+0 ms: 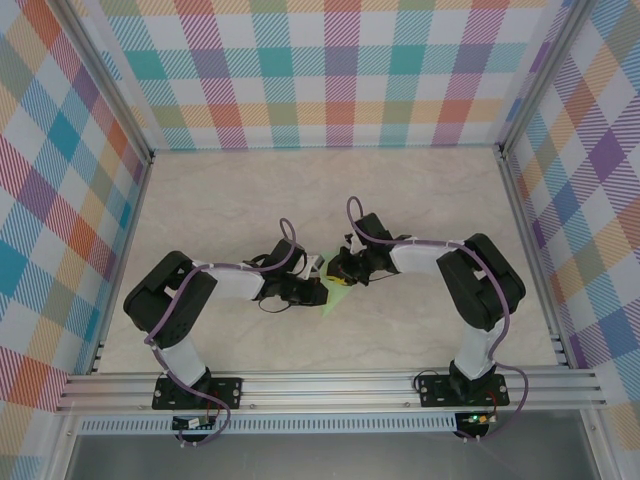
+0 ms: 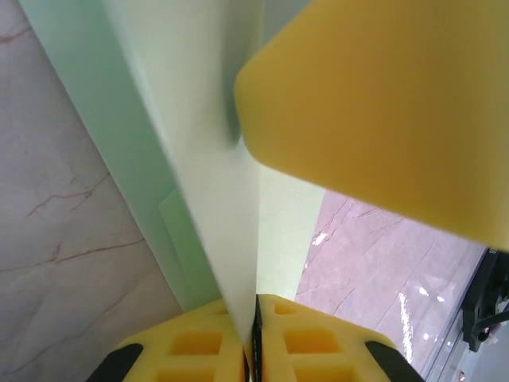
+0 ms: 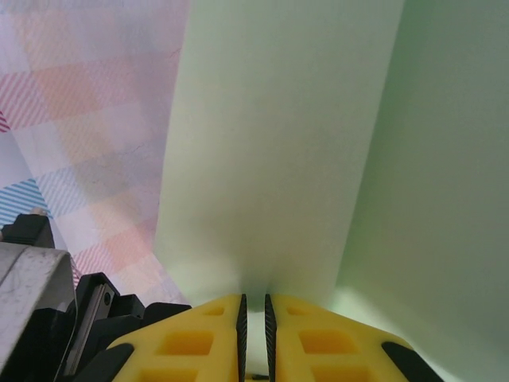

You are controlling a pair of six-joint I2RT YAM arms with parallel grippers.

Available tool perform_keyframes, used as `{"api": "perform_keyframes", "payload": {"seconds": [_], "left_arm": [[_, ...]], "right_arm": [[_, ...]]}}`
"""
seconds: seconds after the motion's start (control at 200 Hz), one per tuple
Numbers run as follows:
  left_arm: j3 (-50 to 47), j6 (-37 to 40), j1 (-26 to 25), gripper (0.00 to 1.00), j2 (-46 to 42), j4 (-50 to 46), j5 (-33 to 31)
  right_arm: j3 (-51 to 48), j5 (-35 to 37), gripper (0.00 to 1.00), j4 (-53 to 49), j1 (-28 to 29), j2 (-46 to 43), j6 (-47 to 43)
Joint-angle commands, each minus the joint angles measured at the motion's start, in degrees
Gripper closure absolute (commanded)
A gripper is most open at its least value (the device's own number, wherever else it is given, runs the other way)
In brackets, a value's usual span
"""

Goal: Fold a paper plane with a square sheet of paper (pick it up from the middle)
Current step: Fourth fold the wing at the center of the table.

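paper sheet (image 2: 215, 159) pinched at mid-table by left gripper (image 2: 253, 306) and right gripper (image 3: 254, 306)

closest to its own camera, the left gripper is seen all but closed, with a creased edge of the sheet nipped between its fingers. just beyond, a blurred yellow pad (image 2: 374, 111), cut off by the frame, is pressed against the paper. the right gripper is likewise drawn to a slit on the sheet. from above, both grippers are largely masked by the wrists. a green corner juts out over the marble table (image 1: 230, 200), and whether it rests there cannot be told.
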Motion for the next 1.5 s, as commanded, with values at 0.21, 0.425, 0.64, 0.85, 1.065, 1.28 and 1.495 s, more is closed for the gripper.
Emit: {"api": "perform_keyframes", "payload": {"seconds": [0.21, 0.425, 0.64, 0.85, 1.065, 1.28, 1.495], "left_arm": [[-2.3, -1.7, 0.8, 0.86, -4.9, 0.3, -1.2], [-3.0, -2.6, 0.8, 0.9, -6.1, 1.1, -1.4], [-3.6, -3.1, 0.8, 0.99, -6.3, 1.5, -3.0], [-3.9, -3.6, 1.2, 1.0, -4.3, 4.6, 0.2], [-4.4, -4.7, 3.0, 1.0, -0.7, 9.1, 5.4], [-4.3, -4.6, 4.0, 1.0, 0.6, 9.7, 6.8], [-5.8, -6.3, 4.9, 1.0, 0.7, 11.4, 7.0]], "right_arm": [[1.8, 2.0, 0.84, -2.4, -0.1, 0.6, -0.8], [1.6, 2.4, 0.84, -2.8, -0.1, 0.2, -1.0], [1.0, 2.7, 0.84, -3.3, -0.1, -0.2, -1.2], [0.0, 2.8, 0.83, -3.4, -0.2, -2.9, -1.4], [-2.8, 4.6, 0.82, -4.6, -0.9, -7.4, -1.4], [-4.8, 3.2, 0.81, -2.9, -1.0, -8.8, -0.9], [-3.0, -2.0, 0.81, 1.0, -0.8, -6.4, -1.1]]}}
